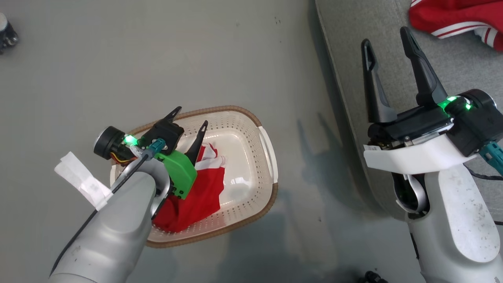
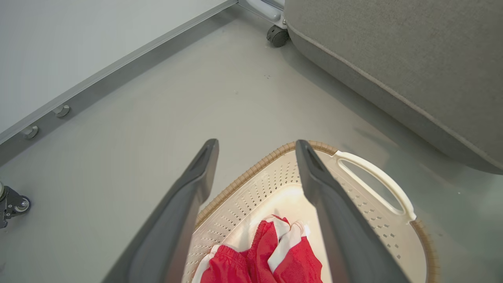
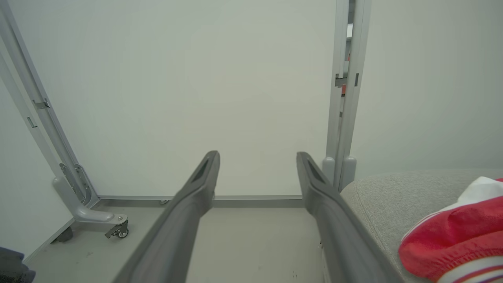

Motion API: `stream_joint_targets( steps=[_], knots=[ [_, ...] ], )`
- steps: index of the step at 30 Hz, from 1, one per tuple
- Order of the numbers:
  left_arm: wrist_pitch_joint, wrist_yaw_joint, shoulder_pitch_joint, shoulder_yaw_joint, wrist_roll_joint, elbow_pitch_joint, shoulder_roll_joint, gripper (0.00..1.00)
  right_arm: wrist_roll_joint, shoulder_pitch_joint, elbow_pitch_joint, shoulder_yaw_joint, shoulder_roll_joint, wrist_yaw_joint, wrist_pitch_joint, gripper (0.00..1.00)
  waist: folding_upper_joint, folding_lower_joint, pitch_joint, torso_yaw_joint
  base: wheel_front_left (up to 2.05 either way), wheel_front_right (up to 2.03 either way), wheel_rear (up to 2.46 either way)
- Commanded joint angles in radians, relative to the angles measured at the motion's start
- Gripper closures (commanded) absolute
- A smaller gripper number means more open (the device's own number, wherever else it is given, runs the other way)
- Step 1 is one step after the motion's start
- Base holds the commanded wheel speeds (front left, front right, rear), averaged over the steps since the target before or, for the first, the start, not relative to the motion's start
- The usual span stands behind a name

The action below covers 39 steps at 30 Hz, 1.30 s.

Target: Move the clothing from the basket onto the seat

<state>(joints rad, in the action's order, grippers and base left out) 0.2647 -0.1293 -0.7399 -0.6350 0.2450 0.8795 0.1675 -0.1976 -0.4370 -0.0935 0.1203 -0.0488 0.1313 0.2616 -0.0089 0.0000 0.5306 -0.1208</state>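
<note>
The cream basket (image 1: 251, 129) (image 2: 373, 184) with a brown rim stands on the floor, left of the grey seat (image 1: 349, 59) (image 2: 393, 51) (image 3: 389, 196). A red garment with white panels (image 1: 202, 188) (image 2: 271, 255) lies crumpled in the basket's near-left part. My left gripper (image 1: 191, 116) (image 2: 255, 147) hangs open over the basket's far-left part, well above and beyond that garment, with nothing between its fingers. A second red garment with white stripes (image 1: 452, 17) (image 3: 456, 236) lies on the seat. My right gripper (image 1: 387, 37) (image 3: 257, 157) stands open and empty above the seat's left edge.
Grey floor surrounds the basket. A white wall with a metal base rail (image 2: 98, 82) runs along the far side. A caster wheel (image 2: 277, 35) sits under the seat's far corner, another caster (image 2: 11, 204) (image 1: 8, 35) at the left. A panel frame with a foot (image 3: 90, 214) stands by the wall.
</note>
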Motion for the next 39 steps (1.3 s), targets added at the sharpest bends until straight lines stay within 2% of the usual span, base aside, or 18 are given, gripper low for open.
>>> stream_joint_targets(
  steps=[1, 7, 16, 25, 39],
  knots=[
    [-0.001, -0.001, -0.033, -0.012, 0.005, 0.025, 0.012, 0.0, -0.005, -0.024, -0.009, 0.003, -0.001, -0.001, 0.003, 0.0, 0.0089, 0.0, 0.117, -0.06, 0.0, 0.0, 0.0],
    [-0.001, -0.001, -0.1, -0.093, 0.019, 0.17, 0.017, 0.0, -0.011, -0.061, -0.024, 0.011, -0.001, -0.001, 0.003, 0.0, 0.0089, 0.0, 0.197, -0.075, 0.0, 0.0, 0.0],
    [-0.035, -0.001, -0.172, -0.157, 0.036, 0.342, 0.027, 0.0, -0.022, -0.093, -0.049, 0.017, -0.001, -0.001, 0.003, 0.0, 0.0089, 0.0, 0.285, -0.1, 0.0, 0.0, 0.0],
    [-0.101, 0.0, -0.211, -0.201, 0.031, 0.392, 0.046, 0.0, -0.03, -0.109, -0.077, 0.014, -0.001, -0.001, 0.003, 0.0, 0.0089, 0.0, 0.354, -0.113, 0.0, 0.0, 0.0],
    [-0.266, 0.039, -0.267, -0.248, 0.017, 0.408, 0.037, 0.0, -0.022, -0.109, -0.116, 0.014, -0.001, -0.001, 0.003, 0.0, 0.0089, 0.0, 0.434, -0.109, 0.0, 0.0, 0.0]
  ],
)
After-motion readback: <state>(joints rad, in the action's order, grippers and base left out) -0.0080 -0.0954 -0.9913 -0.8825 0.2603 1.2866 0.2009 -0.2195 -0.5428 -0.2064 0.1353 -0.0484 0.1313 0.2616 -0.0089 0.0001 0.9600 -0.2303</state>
